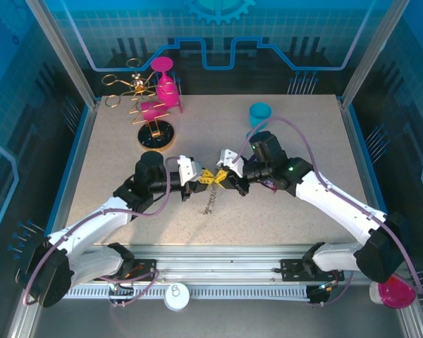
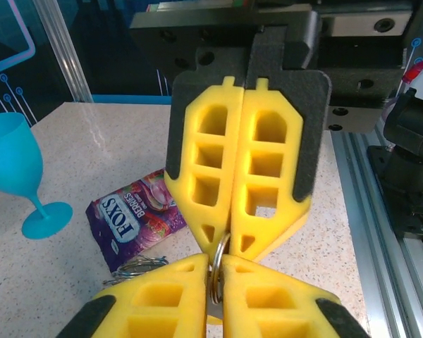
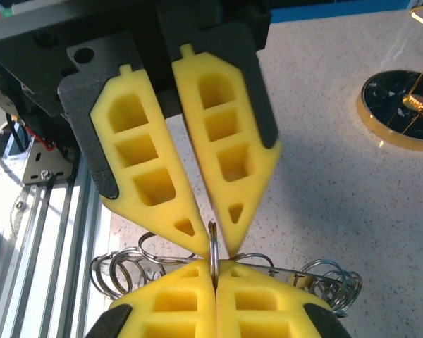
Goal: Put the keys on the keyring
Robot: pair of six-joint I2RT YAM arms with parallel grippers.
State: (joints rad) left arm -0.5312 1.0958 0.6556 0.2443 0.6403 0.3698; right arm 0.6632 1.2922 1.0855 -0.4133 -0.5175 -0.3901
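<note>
1. Containers. A blue goblet (image 2: 17, 162) stands upright on the table (image 1: 303, 204), beyond my right arm. From above its bowl shows plain blue. Pink goblets (image 1: 167, 90) stand at the far left, just beside or touching the gold wire stand (image 1: 135, 91). I cannot tell what they hold.

2. Writing. A purple snack packet (image 2: 134, 218) lies flat near the blue goblet's foot. It reads "FOX'S" in white, with "BERRIES" beneath.

3. Pincers. My left pincer (image 2: 216, 264) and my right pincer (image 3: 213, 266) are tip to tip above mid-table. Only the right has its yellow pads (image 3: 162, 303) pressed on one thin metal loop (image 3: 213, 243), which stands edge-on in the seam. My left pads angle apart at the root and come close only at the tips.

4. Task item. The keyring (image 1: 211, 201) runs from that meeting point toward the near edge as a silvery coiled strand. In the right wrist view its coils spread to both sides behind my fingers. The pinched loop appears to belong to it.

5. Surroundings. The stand's black round base (image 3: 402, 105) sits well apart from the pincers. A white round cap (image 1: 176, 296) and a pink dish (image 1: 395, 293) lie off the table by the near rail.
</note>
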